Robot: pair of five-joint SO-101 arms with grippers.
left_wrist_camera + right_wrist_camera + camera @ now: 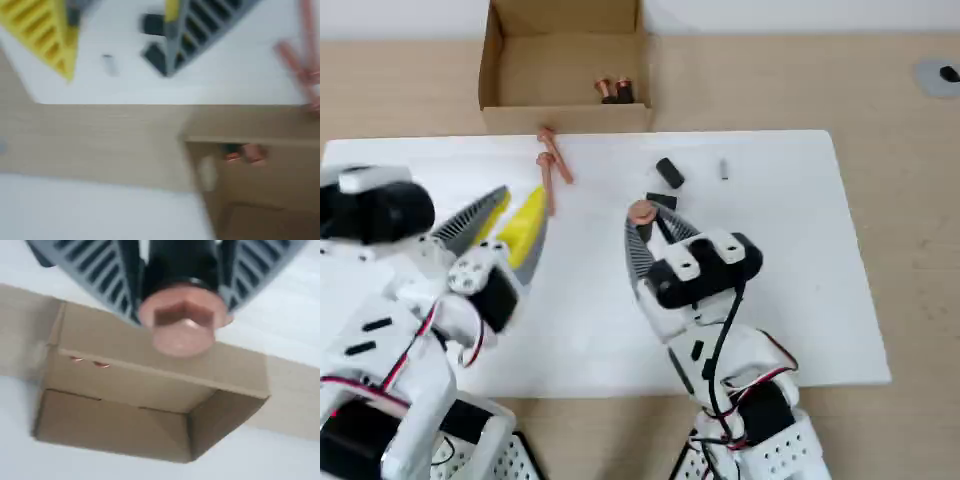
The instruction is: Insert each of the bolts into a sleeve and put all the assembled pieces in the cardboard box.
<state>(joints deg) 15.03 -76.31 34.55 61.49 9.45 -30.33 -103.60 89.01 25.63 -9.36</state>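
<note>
While you look down from the high view, count what is finished: two assembled pieces point(613, 90) lie inside the cardboard box point(500, 70), against its near wall. On the white mat point(790, 280) just in front of the box lie loose bolts point(556, 168), bare and copper-coloured, and farther along the mat are two black sleeves point(669, 172) and a small grey piece point(724, 169). Your left gripper point(523, 192) hangs near the bolts with its jaws spread and nothing between them. Your right gripper point(648, 225) pinches a sleeved bolt point(641, 211) beside the nearer sleeve.

From the left wrist view, you see the yellow and grey fingers wide apart over the mat, a sleeve point(152, 24) and the grey piece point(109, 64) beyond them, the loose bolts point(300, 65) to one side, and the finished pieces point(245, 152) in the box.

From the right wrist view, your jaws clamp a black sleeve point(182, 260) with the bolt's hexagonal head point(182, 325) sticking out of it, so this piece looks assembled. The box point(150, 390) lies ahead, apart from it.

By my judgement you are partway: one piece needs dropping in, and the loose bolts need sleeving and boxing.
</note>
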